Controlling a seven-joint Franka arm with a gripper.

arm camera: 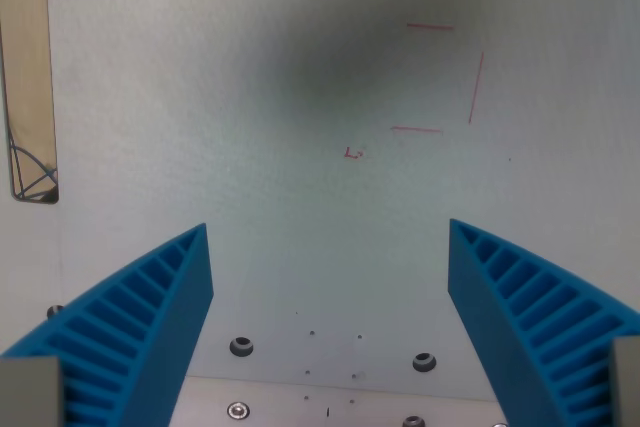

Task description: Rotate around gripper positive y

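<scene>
You're looking down on a pale white tabletop (300, 247) marked with thin red lines (470, 87) forming a partial square toward the far right. A wooden strip (28, 67) runs along the far left edge. Bolts (241, 347) sit near the near edge, on a metal plate (330, 402). Your gripper (328, 232) hangs above the bare middle, its blue ribbed fingers (150, 317) spread wide apart, holding nothing, pointing toward the far edge.

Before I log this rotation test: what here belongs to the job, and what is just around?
Job:
- gripper, blue fingers wide apart, nothing between them

Just around:
- red pen marks
- white surface
- screw holes
- wooden strip, wrist view's left
</scene>
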